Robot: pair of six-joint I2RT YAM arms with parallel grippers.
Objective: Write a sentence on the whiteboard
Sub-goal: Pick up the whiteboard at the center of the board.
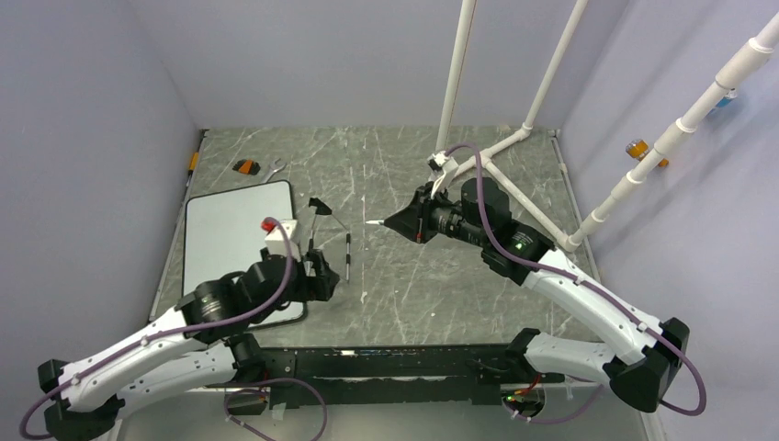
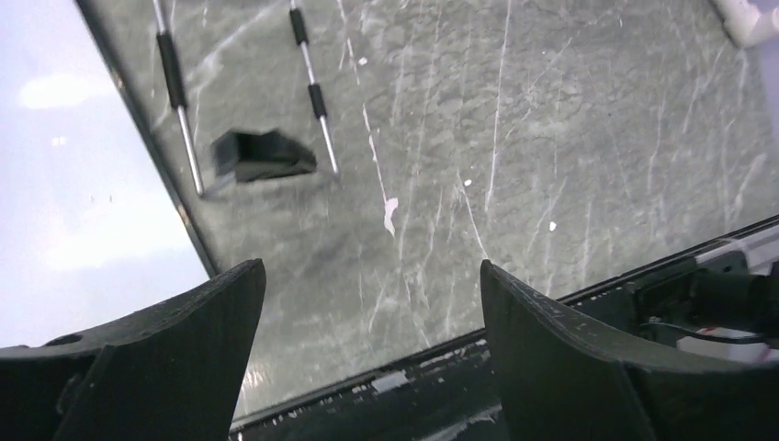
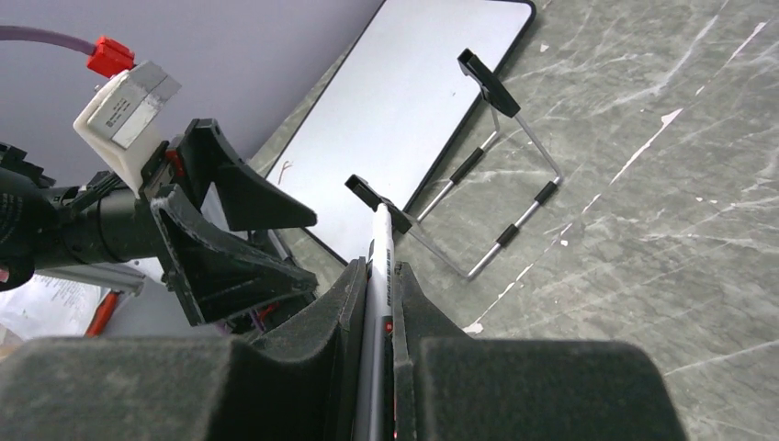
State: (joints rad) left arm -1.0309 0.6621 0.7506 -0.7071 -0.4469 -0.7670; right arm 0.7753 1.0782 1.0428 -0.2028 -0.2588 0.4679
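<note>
Jaws, right gripper (image 3: 378, 276): shut tight on a white marker (image 3: 382, 241), tip aimed toward the table's left edge. Jaws, left gripper (image 2: 369, 271): spread wide, nothing between them; poised by the board's near right corner.

Whiteboard (image 1: 225, 230): lying flat along the left edge of the table, face apparently blank but for a small red mark; sentence not yet finished.

Wire stand (image 1: 331, 230): just beside the board's right rim, between board and marker.

Step, as judged: approach with the marker. Next move calls for clearing the stand, then lowering the tip onto the white face.
</note>
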